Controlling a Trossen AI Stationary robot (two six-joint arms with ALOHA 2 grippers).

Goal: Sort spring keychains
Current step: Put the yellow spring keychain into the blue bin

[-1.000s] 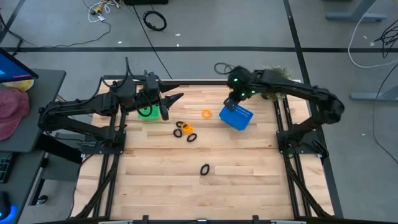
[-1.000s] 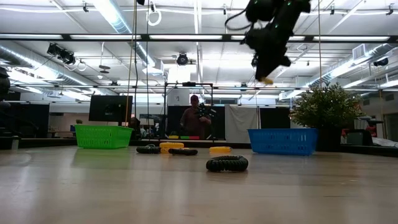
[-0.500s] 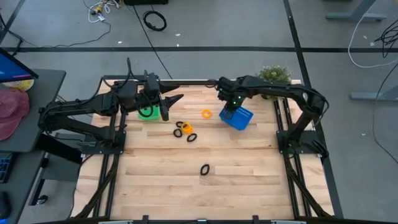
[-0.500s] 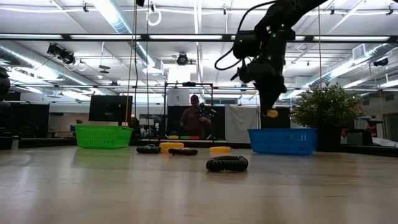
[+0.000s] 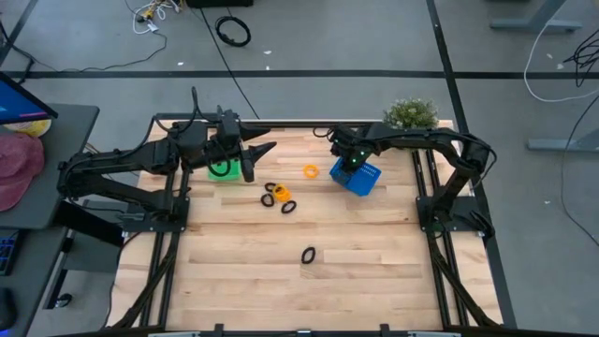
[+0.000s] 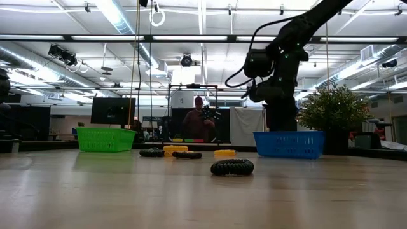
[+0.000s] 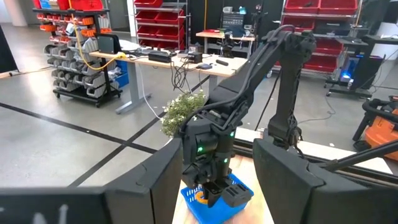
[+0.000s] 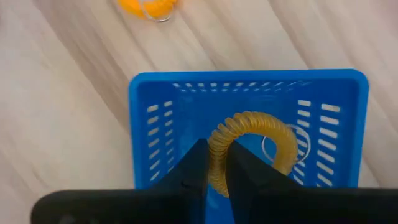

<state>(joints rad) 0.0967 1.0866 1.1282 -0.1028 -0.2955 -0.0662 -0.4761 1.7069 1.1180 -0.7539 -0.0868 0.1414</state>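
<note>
Robotics lab: red parts-bin racks [image 7: 163, 25], workbenches [image 7: 186, 59].

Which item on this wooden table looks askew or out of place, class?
The blue plastic slotted basket sits turned at an angle to the table's planks, while the green plastic basket lies square. The right pincer, closed on an orange coiled spring keychain, is lowered into it. Nothing is spilled.

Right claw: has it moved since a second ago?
Yes. The right claw has dropped from high above the blue basket down into it, holding an orange keychain.
</note>
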